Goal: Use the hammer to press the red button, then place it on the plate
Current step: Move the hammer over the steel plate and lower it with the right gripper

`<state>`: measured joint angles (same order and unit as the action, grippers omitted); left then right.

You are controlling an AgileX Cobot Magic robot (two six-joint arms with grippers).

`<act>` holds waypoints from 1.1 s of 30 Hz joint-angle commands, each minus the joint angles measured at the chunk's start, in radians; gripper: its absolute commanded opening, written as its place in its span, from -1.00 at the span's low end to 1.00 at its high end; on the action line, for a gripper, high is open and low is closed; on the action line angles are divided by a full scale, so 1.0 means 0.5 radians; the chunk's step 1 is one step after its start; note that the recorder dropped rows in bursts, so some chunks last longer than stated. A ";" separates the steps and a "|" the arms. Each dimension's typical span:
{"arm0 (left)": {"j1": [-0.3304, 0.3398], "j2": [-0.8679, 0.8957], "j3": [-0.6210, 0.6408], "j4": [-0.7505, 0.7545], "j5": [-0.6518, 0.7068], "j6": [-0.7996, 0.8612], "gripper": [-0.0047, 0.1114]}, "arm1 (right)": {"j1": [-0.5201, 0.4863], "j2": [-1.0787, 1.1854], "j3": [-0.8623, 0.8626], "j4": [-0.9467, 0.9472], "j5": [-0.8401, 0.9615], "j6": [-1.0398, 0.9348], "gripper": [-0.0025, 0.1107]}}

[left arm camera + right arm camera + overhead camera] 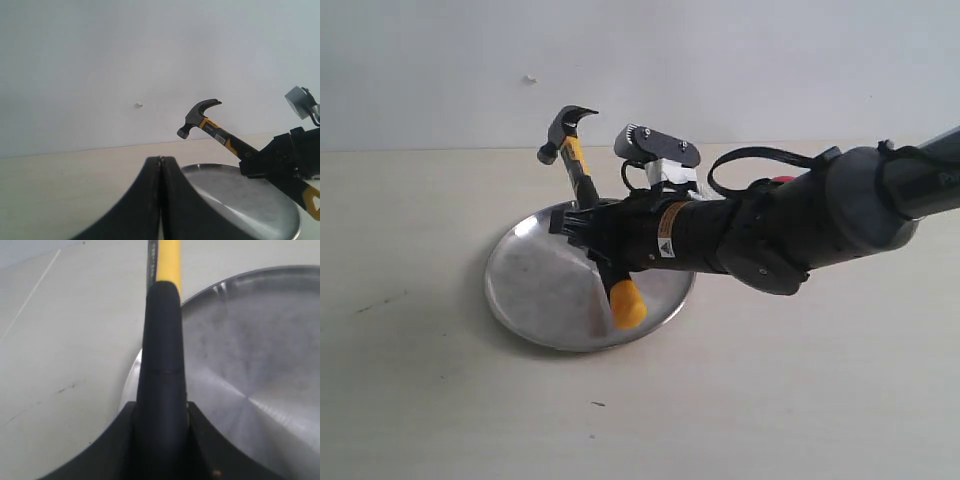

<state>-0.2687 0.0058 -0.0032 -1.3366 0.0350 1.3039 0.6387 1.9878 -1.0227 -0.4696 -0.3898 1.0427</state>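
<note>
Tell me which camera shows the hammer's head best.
The left wrist view: the hammer head stands in side profile against the plain wall, with the claw and the striking face both distinct. The exterior view shows it too, but smaller. The right wrist view shows only the handle, no head.

A pale, matt worktop (420, 400) is seen, marked by a few dark specks and a faint scuff. The plate (535, 290) is laid flat on it, directly beneath the right fingers (576, 226) and just ahead of the left fingers (142, 200). A sliver of the red button (783, 181) is glimpsed well behind the right fingers, back along the arm; its base is hidden.
</note>
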 commanded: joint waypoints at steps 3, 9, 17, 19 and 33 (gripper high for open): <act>0.005 -0.012 0.006 -0.005 -0.008 0.004 -0.92 | 0.001 0.108 -0.019 -0.015 -0.259 0.066 -0.96; 0.005 -0.012 0.006 -0.005 -0.008 0.004 -0.92 | 0.001 0.205 -0.019 0.130 -0.376 0.094 -0.96; 0.005 -0.012 0.006 -0.005 -0.008 0.004 -0.92 | 0.001 0.264 -0.023 0.151 -0.376 0.118 -0.96; 0.005 -0.012 0.006 -0.005 -0.008 0.004 -0.92 | 0.001 0.267 -0.023 0.149 -0.376 0.118 -0.96; 0.005 -0.012 0.006 -0.005 -0.008 0.004 -0.92 | 0.001 0.308 -0.023 0.203 -0.366 0.115 -0.89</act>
<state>-0.2687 0.0058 -0.0032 -1.3366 0.0350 1.3039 0.6387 2.1558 -1.0227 -0.3714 -0.5017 1.1183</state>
